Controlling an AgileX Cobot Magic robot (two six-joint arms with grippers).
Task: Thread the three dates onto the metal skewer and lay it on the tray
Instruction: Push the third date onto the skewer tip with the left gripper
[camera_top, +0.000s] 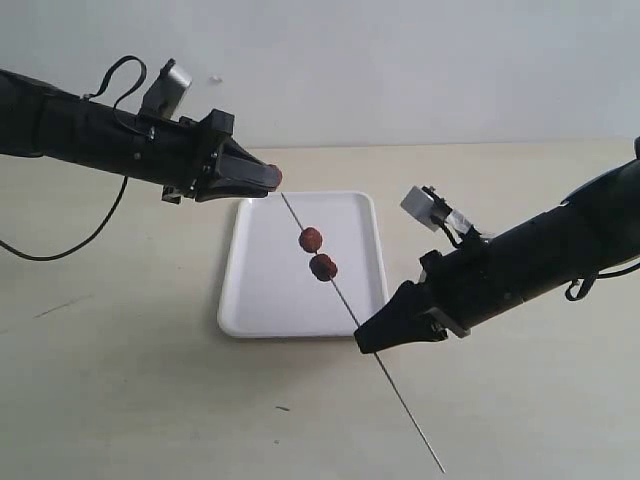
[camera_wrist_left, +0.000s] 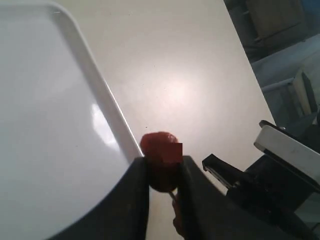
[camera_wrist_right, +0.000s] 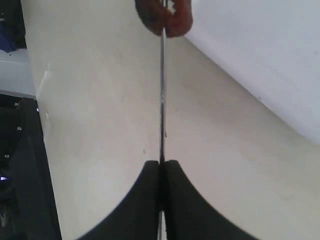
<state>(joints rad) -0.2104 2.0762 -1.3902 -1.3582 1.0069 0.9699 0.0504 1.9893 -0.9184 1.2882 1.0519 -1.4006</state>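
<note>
While two of the three dates already sit on the metal skewer, which slants over the tray from far left to near right, the third date is pinched between the fingers of the left gripper at the skewer's far tip. The right gripper is clamped on the rod by the tray's near right corner. A miss is the risk: if tip and fruit are misaligned, the point may glance off the skin, flex the thin rod, or push the date out of the grip. The exterior and left wrist views show the date bulging past the fingers; only the right wrist view shows that gripper's fingers pressed together on the rod.
</note>
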